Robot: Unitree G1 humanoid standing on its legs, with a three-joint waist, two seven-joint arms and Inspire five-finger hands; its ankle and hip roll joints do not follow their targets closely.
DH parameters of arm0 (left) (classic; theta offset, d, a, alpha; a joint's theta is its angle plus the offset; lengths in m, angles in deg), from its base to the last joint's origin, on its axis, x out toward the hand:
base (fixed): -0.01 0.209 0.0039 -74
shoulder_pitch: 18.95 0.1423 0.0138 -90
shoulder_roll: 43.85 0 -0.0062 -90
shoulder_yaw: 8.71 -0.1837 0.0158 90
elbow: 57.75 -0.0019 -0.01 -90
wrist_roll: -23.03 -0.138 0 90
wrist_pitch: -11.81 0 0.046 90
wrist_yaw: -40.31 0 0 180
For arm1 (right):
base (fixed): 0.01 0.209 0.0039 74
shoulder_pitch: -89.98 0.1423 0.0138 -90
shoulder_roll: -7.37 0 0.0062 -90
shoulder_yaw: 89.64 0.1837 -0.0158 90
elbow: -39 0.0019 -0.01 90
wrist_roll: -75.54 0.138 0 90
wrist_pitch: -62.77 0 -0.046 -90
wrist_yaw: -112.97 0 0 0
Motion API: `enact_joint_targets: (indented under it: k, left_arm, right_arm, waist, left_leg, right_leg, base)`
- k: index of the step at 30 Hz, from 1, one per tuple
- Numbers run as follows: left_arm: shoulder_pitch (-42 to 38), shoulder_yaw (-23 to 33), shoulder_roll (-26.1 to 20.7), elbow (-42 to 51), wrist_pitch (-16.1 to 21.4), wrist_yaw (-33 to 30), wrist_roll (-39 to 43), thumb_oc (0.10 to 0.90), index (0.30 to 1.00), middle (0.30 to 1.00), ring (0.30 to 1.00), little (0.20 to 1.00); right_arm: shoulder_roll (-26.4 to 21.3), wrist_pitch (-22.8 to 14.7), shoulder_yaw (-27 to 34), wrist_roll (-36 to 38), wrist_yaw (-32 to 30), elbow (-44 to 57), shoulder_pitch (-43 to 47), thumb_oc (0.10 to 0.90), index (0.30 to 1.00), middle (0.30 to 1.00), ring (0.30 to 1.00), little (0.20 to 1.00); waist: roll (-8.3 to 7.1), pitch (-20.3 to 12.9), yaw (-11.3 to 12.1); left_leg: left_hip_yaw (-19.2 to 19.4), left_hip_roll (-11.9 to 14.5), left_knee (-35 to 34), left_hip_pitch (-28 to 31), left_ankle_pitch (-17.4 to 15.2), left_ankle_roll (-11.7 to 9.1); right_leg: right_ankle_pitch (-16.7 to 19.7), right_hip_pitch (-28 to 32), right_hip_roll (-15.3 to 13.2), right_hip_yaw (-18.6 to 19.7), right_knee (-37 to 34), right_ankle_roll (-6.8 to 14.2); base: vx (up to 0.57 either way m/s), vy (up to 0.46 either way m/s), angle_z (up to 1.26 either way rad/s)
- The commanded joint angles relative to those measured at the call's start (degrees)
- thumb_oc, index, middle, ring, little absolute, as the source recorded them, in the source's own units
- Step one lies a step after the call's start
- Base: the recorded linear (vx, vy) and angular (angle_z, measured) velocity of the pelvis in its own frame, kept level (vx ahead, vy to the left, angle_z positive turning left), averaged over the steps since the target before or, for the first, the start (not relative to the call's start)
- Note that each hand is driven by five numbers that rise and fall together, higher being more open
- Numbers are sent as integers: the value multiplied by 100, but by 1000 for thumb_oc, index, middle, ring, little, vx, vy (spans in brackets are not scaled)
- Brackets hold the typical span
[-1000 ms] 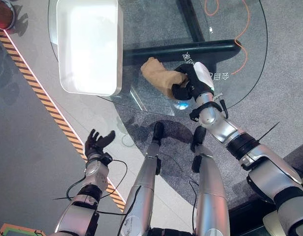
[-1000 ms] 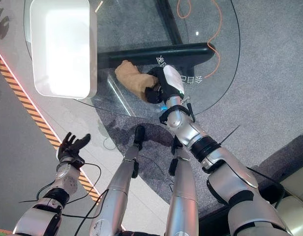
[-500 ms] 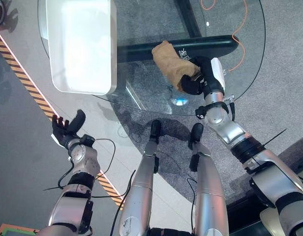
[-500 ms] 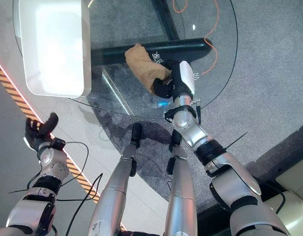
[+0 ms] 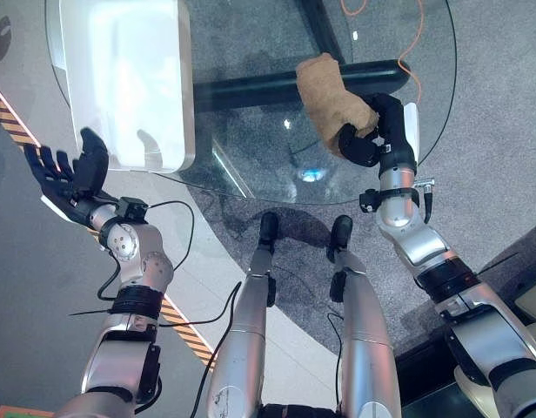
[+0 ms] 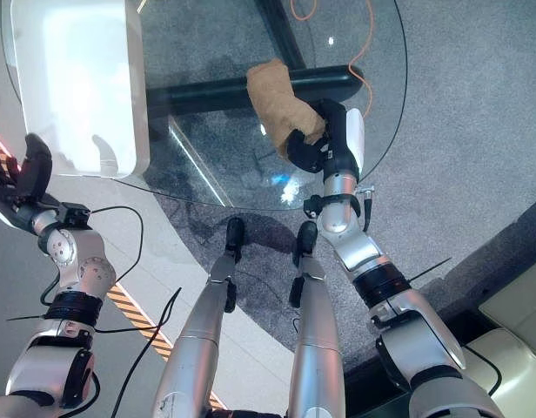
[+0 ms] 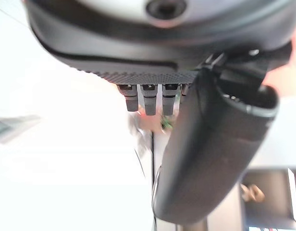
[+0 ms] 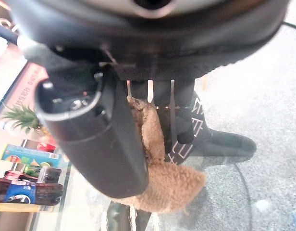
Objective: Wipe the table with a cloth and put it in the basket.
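My right hand (image 5: 372, 139) sits at about 3 o'clock on the round glass table (image 5: 251, 165), its fingers and thumb curled round the near end of the tan cloth (image 5: 331, 100); the right wrist view confirms the grasp, with the fleecy cloth (image 8: 157, 178) pinched between thumb and fingers. The free end of the cloth sticks out from the grip and trails toward 12 o'clock, over the dark bar (image 5: 251, 87) seen beneath the tabletop. My left hand (image 5: 72, 174) is raised off the table edge at about 9 o'clock, fingers straight and spread, holding nothing, just beside the near corner of the white basket (image 5: 185, 104), which rests on the glass at about 10 o'clock. Judged from this arrangement, the step in hand is the wiping stroke, and the deposit is not yet done. The next move calls for sweeping the cloth across the uncovered glass toward 9 o'clock, then lifting it over the basket rim before releasing the grasp.
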Motion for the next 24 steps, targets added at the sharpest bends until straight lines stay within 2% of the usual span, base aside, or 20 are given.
enact_joint_targets:
  k: [1,5,7,8,12,13,24]
  left_arm:
    - [-37,237,-314,540,455,332,-760,800,900,900,900,900]
    - [-33,-6,-67,1182,87,786,-786,800,900,900,900,900]
    - [-30,-6,-66,1184,85,786,-786,800,900,900,900,900]
    - [-21,-147,60,1527,-132,1180,-658,800,900,900,900,900]
    - [-17,-202,90,1610,-211,1295,-643,800,900,900,900,900]
    - [-103,-433,219,1920,-649,1598,-500,800,900,900,900,900]
    - [-422,-720,309,1987,-1264,2264,260,800,900,900,900,900]
  right_arm:
    - [69,-881,308,-474,-246,1265,178,100,300,300,300,200]
    - [190,-974,492,-620,-169,1579,109,100,300,300,300,200]
    - [190,-973,493,-621,-168,1582,105,100,300,300,300,200]
    - [256,-1050,585,-709,-121,1754,55,100,300,300,300,200]
    - [263,-1076,610,-736,-96,1816,39,100,300,300,300,200]
    - [367,-1181,688,-930,8,2013,47,100,300,300,300,200]
    - [342,-1286,648,-1012,167,2436,172,100,300,300,300,200]
  waist:
    - [19,-168,-45]
    - [11,-168,-73]
    - [11,-168,-72]
    - [-5,-168,-97]
    - [-11,-168,-108]
    - [-30,-168,-167]
    - [-58,-168,-281]
  left_leg:
    - [459,-262,180,101,-350,285]
    - [465,-279,149,107,-342,301]
    - [465,-279,148,109,-342,301]
    - [476,-289,135,118,-342,314]
    - [482,-291,133,118,-339,315]
    - [500,-300,123,114,-330,328]
    - [571,-289,112,170,-322,320]
  right_leg:
    - [-360,228,345,-172,-96,30]
    - [-316,243,369,-154,-133,71]
    - [-315,246,369,-153,-134,71]
    - [-296,266,369,-155,-163,90]
    - [-279,265,376,-149,-174,99]
    - [-237,272,384,-138,-206,129]
    - [-171,334,397,-74,-290,169]
  base:
    - [0,0,0]
    - [0,0,0]
    - [0,0,0]
    - [0,0,0]
    - [0,0,0]
    - [0,0,0]
    - [0,0,0]
